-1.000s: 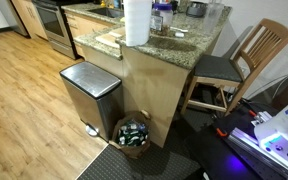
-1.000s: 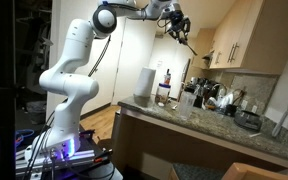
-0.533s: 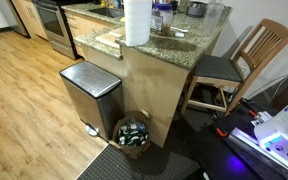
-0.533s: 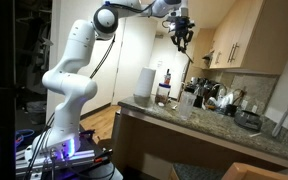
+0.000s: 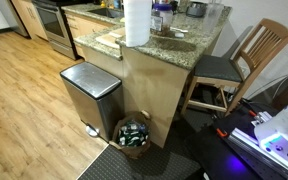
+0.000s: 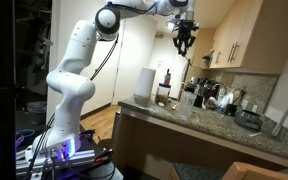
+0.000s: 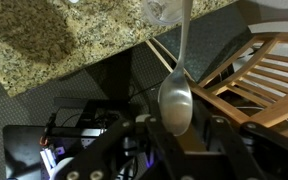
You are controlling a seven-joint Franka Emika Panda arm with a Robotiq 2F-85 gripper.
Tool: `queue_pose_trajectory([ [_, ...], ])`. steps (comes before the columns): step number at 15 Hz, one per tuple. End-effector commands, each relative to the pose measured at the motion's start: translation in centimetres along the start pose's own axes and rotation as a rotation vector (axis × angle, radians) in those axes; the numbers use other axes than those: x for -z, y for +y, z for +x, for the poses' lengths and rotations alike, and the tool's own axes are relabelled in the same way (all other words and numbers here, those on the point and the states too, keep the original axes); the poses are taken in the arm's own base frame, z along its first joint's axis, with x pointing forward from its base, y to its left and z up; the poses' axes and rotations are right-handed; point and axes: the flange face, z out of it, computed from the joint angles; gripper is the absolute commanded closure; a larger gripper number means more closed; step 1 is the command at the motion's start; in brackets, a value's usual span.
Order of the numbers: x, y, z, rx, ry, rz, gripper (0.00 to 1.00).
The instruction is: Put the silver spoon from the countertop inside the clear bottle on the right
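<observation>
Since the silver spoon (image 7: 176, 100) looks light, stiff and slippery, the gripper (image 7: 176, 130) closes its fingers on it near the bowl, and it hangs above the countertop (image 7: 44, 40) with its handle pointing down at the clear bottle (image 7: 167, 8).

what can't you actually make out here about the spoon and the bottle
- Wrist view: the clear bottle is cut off by the top edge, so whether the tip of the silver spoon is inside it is unclear.
- Exterior view: the silver spoon below the gripper is too thin to trace.
- Exterior view: the paper-towel roll hides the countertop behind it; the gripper is out of frame.
</observation>
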Motion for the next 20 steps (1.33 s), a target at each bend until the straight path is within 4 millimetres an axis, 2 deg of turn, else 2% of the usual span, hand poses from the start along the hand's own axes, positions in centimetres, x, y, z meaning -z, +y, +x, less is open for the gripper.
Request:
queue_pose_trajectory([
  [1, -1.0, -0.7, -0.2, -0.065, 0.016, -0.05, 0.93],
  [4, -2.5, -2.4, -0.6, -0.128, 0.021, -0.117, 0.93],
  [8, -5.9, -5.8, -1.0, -0.23, 0.013, -0.187, 0.93],
  [9, -5.1, -5.0, -0.3, -0.199, 0.0, -0.188, 0.7],
  [12, -6.7, -6.0, -0.9, -0.232, 0.012, -0.189, 0.7],
  [13, -7.8, -6.7, -0.7, -0.255, 0.037, -0.21, 0.93],
  [17, -11.6, -8.8, 0.3, -0.314, 0.084, -0.345, 0.93],
  [20, -14.6, -9.7, 0.3, -0.335, 0.113, -0.438, 0.93],
])
